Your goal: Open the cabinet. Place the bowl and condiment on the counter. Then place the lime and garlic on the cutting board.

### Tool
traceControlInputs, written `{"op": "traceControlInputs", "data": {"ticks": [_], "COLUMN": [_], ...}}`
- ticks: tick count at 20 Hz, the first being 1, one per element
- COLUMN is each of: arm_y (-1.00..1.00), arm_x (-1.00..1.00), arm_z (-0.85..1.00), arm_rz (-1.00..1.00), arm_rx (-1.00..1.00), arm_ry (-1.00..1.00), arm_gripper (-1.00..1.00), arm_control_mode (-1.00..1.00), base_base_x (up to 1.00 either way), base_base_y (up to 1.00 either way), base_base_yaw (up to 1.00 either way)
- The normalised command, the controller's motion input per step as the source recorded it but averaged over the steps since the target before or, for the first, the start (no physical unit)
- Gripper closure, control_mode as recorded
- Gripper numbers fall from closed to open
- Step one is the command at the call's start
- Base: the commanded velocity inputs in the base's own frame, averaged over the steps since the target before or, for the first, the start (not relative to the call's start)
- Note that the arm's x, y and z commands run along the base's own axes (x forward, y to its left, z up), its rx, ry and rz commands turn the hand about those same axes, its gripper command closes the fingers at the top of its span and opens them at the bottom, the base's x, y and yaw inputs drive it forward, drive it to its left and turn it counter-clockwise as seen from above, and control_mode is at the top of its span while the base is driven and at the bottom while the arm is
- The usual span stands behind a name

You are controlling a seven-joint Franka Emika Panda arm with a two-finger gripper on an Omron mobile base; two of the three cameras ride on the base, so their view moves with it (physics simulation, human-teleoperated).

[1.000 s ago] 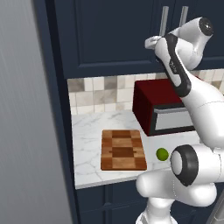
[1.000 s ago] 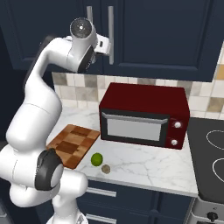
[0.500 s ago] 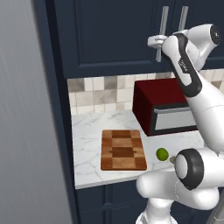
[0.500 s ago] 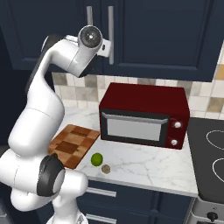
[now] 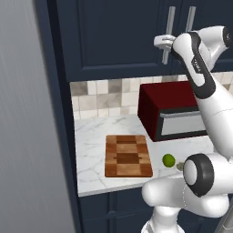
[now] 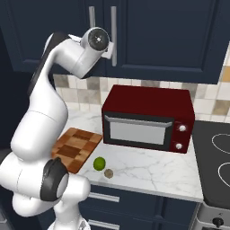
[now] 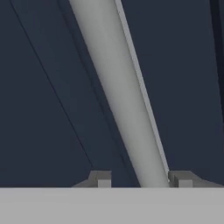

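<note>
Navy panelled doors of the cabinet point(image 5: 123, 41) stand shut above the tabletop point(image 5: 93, 141), with two long silver bar handles side by side at the middle seam. In the left base view the white arm reaches up so that the claw point(image 5: 164, 43) sits at the left handle point(image 5: 169, 34), around its lower half. The hand view looks straight along the claw point(image 7: 140, 179): the grey bar point(image 7: 120, 96) runs tilted across the dark door and passes between the two grey fingertips point(image 7: 101, 178), lying close to the right one and leaving a gap to the left one. The jaws stand narrowly parted around the bar; whether they press on it I cannot tell.

Below, the white marble tabletop carries the cutting board point(image 5: 128, 155), lying flat near the front edge, bare on top. The lime point(image 5: 169, 159) rests on the marble just right of the board, apart from it. In the right base view the lime point(image 6: 99, 163) has the garlic point(image 6: 108, 173) just beside it, nearer the tabletop's front edge. A dark red microwave point(image 6: 148, 117) stands behind them against the tiled wall, door closed.
</note>
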Motion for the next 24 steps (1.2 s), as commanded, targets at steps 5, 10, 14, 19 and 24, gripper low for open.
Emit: {"op": "traceControlInputs", "data": {"ticks": [5, 10, 14, 19, 24], "arm_y": [0.93, 1.00, 1.00, 1.00, 1.00], "arm_x": [0.23, 0.02, -0.04, -0.39, -0.66], "arm_z": [0.00, 0.00, 0.05, 0.12, 0.16], "arm_rz": [0.13, 0.15, 0.14, 0.10, 0.05], "arm_rx": [0.03, 0.01, 0.00, 0.00, 0.00], "arm_ry": [0.00, 0.00, 0.00, -0.01, -0.07], "arm_gripper": [1.00, 1.00, 1.00, 1.00, 1.00], "arm_control_mode": [-1.00, -1.00, -1.00, -1.00, -1.00], "base_base_x": [0.00, 0.00, 0.00, 0.00, 0.00], "base_base_y": [0.00, 0.00, 0.00, 0.00, 0.00], "base_base_yaw": [0.00, 0.00, 0.00, 0.00, 0.00]}}
